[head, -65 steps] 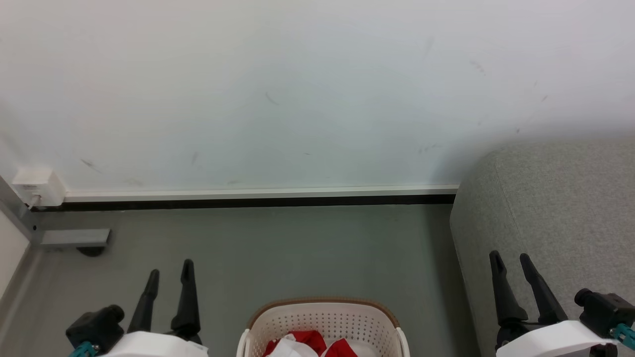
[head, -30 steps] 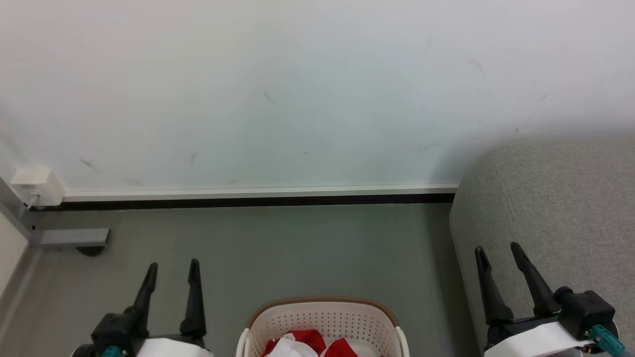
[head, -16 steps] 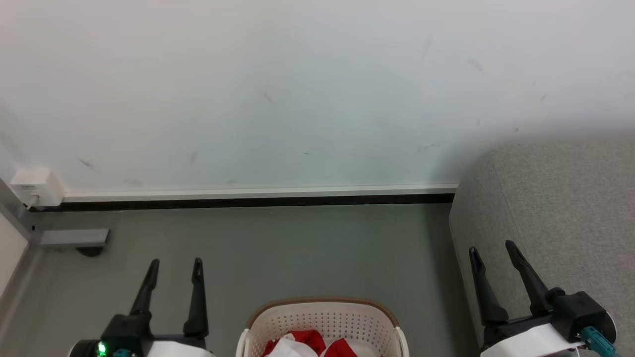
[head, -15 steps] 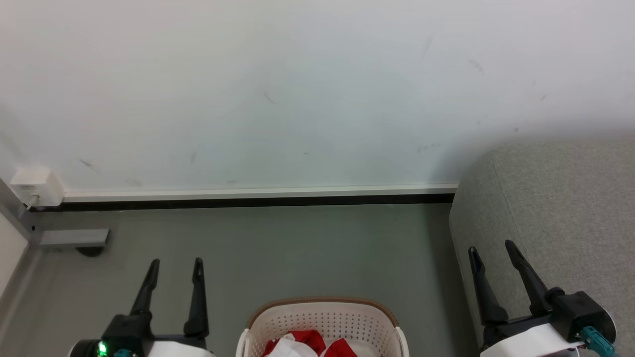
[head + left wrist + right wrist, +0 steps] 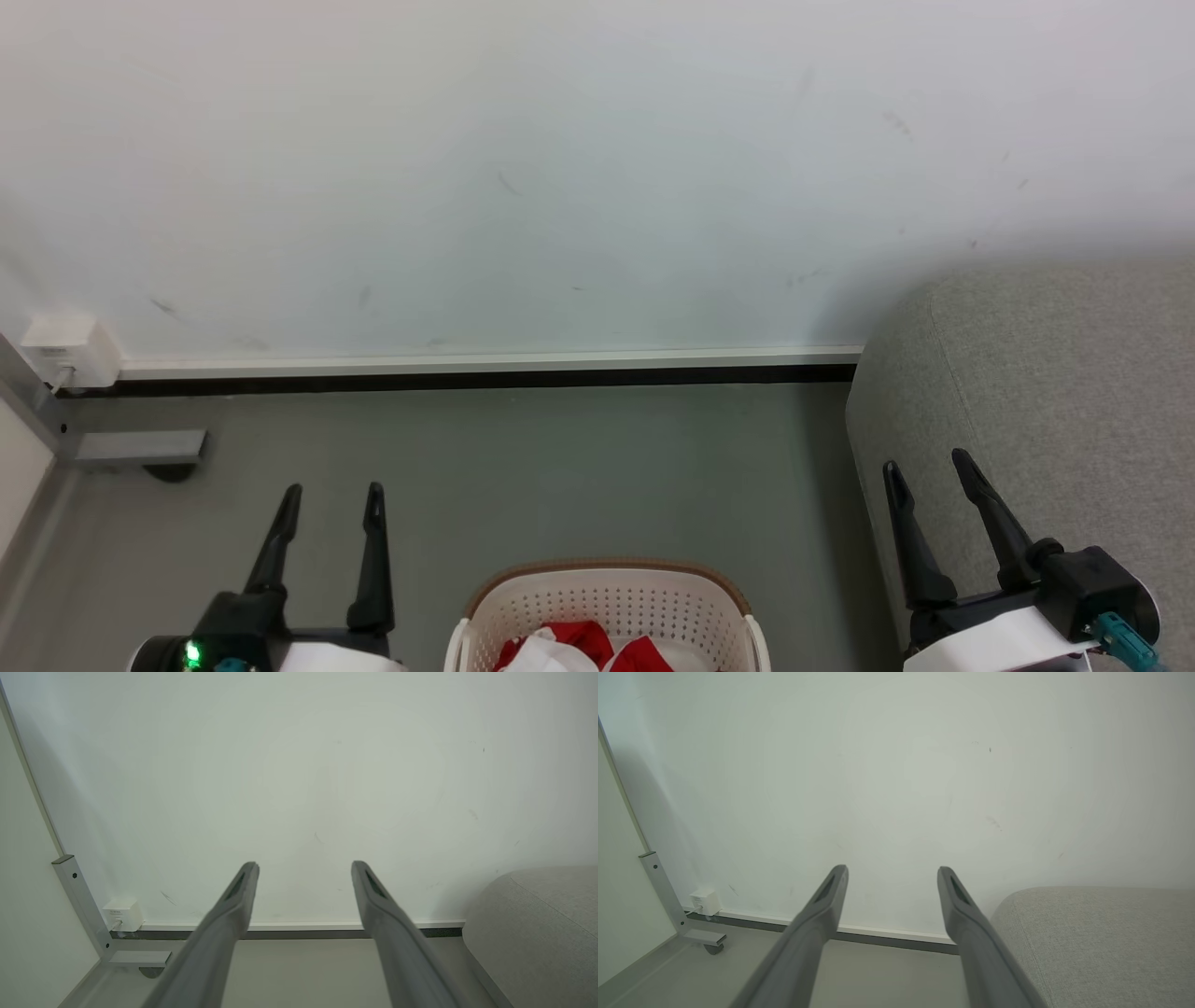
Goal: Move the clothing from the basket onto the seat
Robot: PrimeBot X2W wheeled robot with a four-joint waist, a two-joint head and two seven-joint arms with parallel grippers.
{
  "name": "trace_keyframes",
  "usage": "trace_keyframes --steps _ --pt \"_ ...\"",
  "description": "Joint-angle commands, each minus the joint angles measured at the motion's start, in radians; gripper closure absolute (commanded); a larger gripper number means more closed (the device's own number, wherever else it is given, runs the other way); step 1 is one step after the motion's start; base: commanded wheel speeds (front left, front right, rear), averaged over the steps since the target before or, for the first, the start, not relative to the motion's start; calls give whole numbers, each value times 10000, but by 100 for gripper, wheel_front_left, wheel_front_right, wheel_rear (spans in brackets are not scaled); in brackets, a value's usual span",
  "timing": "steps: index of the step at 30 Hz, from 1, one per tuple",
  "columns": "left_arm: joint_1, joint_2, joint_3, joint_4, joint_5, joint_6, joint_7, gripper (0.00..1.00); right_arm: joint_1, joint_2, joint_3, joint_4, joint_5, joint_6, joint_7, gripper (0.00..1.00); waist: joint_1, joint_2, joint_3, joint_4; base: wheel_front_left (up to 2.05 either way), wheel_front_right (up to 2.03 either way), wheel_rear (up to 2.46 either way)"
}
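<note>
Head view, looking down on a grey floor (image 5: 597, 467) below a scuffed white wall (image 5: 560, 187): the basket (image 5: 607, 567) sits at 6 o'clock, cut off by the bottom edge. The clothing (image 5: 581, 638) is bunched inside it, red folds around a white patch. The seat (image 5: 1055, 373) fills the 4 o'clock corner, its rounded end near the skirting board (image 5: 485, 359) and apart from the basket. The left gripper (image 5: 333, 489) hangs at 7 o'clock above bare floor, left of the basket, its two dark fingers spread wide with nothing between them. The right gripper (image 5: 924, 461) stands at 4 o'clock against the seat's near side, just as wide and just as empty; whether its outer finger brushes the upholstery is hard to judge from this angle. Left wrist view has that arm's fingers (image 5: 224, 924) parted around plain wall, with a small white box (image 5: 122, 914) at 8 o'clock and the seat at 4 o'clock. Right wrist view has its own fingers (image 5: 971, 933) equally far apart, the one at 5 o'clock crossing the seat's rounded edge.
</note>
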Motion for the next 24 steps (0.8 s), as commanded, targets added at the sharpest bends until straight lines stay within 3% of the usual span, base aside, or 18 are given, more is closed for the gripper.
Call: trace_keyframes --steps 1,24 --pt "108 37 43 -11 35 -28 -7 0 -83 1 -32 44 60 33 -29 0 0 0 1 0 0 0 0" --pt "-29 -2 121 136 53 -315 -7 0 -145 -67 -60 -40 119 33 -29 0 0 0 268 -255 0 0 0"
